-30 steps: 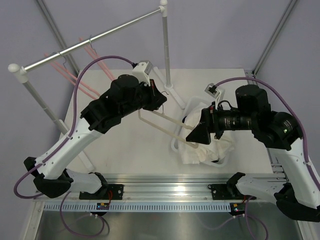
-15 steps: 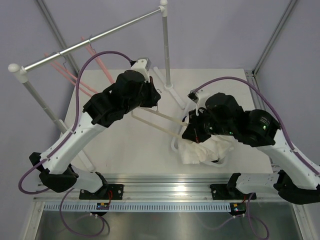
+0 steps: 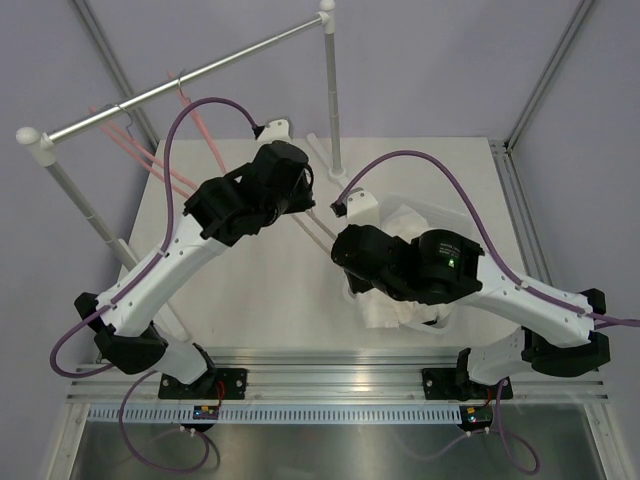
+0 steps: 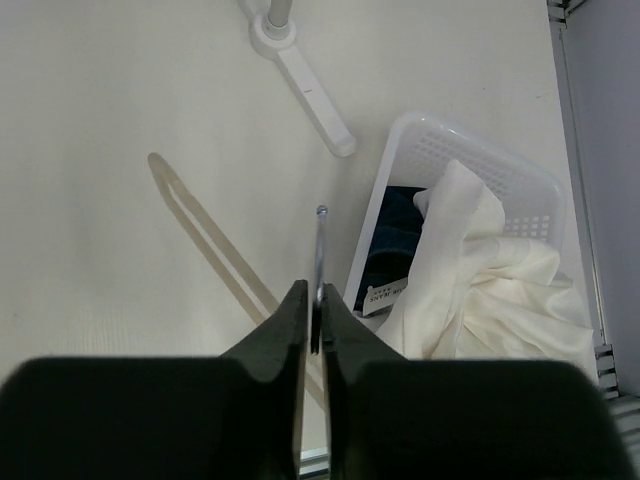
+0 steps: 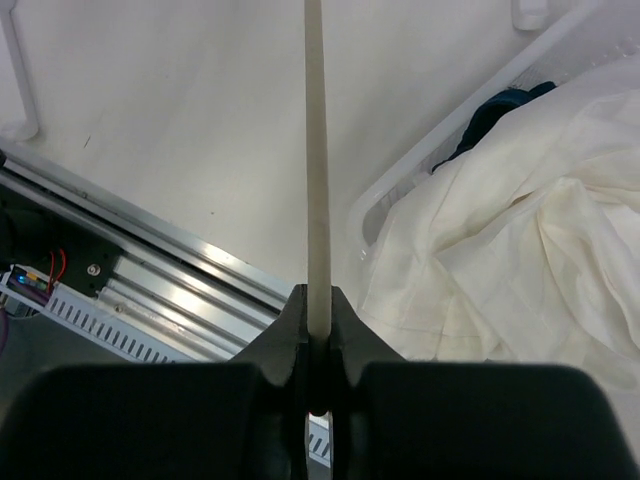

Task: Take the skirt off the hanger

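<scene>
Over mid-table, the left gripper [image 4: 311, 305] is letting go of the thin metal hook [image 4: 319, 250] of the cream plastic hanger [image 5: 315, 150], the right gripper [image 5: 318, 318] clamping its bar, seemingly steadying it clear of the cream cloth skirt [image 5: 520, 250] heaped at right.

Two grippers are showing: left gripper [image 4: 312, 300], right gripper [image 5: 318, 300]; one cream hanger [image 5: 316, 150], one white skirt [image 4: 480, 270], one dark garment [image 4: 400, 225] and one basket [image 4: 430, 135] are showing; at least two pink hangers [image 3: 150, 157] are hanging on one rail [image 3: 190, 78].
</scene>
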Controlling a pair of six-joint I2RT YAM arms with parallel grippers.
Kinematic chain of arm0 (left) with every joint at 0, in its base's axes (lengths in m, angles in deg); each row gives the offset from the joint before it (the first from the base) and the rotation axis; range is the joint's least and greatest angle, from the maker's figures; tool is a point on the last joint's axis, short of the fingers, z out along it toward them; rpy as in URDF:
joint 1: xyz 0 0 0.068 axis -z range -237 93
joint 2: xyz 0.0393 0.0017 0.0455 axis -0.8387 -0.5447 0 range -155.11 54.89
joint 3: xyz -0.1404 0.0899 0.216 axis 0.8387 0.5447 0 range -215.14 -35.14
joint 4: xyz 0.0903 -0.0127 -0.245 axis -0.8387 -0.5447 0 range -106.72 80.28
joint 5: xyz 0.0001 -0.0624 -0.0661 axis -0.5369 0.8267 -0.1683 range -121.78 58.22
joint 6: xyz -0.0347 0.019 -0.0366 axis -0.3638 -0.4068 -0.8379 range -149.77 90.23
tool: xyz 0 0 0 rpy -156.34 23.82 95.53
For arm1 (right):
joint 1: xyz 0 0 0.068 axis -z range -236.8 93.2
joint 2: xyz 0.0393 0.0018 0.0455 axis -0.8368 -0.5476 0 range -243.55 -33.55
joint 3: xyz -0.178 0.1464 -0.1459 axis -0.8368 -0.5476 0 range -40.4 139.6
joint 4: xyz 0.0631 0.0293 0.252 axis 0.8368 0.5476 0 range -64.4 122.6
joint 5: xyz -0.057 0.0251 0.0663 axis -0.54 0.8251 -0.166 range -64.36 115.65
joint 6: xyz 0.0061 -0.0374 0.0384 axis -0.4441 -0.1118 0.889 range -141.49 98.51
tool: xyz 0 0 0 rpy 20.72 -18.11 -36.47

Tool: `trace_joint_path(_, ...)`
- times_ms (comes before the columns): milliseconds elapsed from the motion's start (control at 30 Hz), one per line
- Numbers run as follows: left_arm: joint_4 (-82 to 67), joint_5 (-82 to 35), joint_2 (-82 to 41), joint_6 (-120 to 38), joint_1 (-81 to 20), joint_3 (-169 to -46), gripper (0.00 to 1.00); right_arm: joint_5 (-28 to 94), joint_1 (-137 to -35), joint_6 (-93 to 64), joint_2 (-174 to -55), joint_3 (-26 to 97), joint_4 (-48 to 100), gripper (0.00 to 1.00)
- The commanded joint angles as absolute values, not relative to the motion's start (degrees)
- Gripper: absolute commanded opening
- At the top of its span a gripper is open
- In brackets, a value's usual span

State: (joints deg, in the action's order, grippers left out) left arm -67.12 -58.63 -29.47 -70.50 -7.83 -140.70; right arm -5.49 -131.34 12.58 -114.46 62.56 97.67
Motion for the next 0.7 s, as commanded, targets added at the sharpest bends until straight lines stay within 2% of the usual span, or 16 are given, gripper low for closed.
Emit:
trace_joint_path(0,-65.26,-61.84,-27.82,-73.18,-7.60,-140.70,0.32,-12.06,-131.68,14.73,-113.01,63.67,97.24,0.00)
trace_joint_path(33,-65.35,-61.49,-27.82,-73.10,-7.60,-140.78,0.46,-12.06,-131.77,14.46,-112.57,63.14,96.10,0.00)
trace_joint_path(67,-65.44,-60.62,-27.73,-73.18,-7.60,-140.87,0.64,-12.06,-131.77,13.85,-112.39,62.96,95.74,0.00)
trace_joint_path(100,-65.70,-60.17,-27.64,-73.27,-7.60,-140.96,0.73,-11.80,-131.77,13.50,-112.22,62.52,95.48,0.00)
trace_joint_path(133,-66.05,-59.91,-27.64,-73.36,-7.60,-141.31,0.92,-11.80,-131.77,13.23,-112.30,62.35,94.95,0.00)
trace_joint_path(167,-66.58,-59.04,-27.64,-73.27,-7.52,-141.57,0.99,-11.71,-131.77,12.97,-112.39,62.34,95.03,0.00)
trace_joint_path(500,-67.11,-57.63,-16.06,-72.49,-5.14,-140.35,0.99,-11.62,-129.76,11.91,-112.31,58.84,94.33,0.00)
trace_joint_path(667,-61.77,-49.72,-7.53,-70.46,-5.14,-135.17,0.99,-9.35,-125.19,9.02,-109.85,56.28,92.05,0.00)
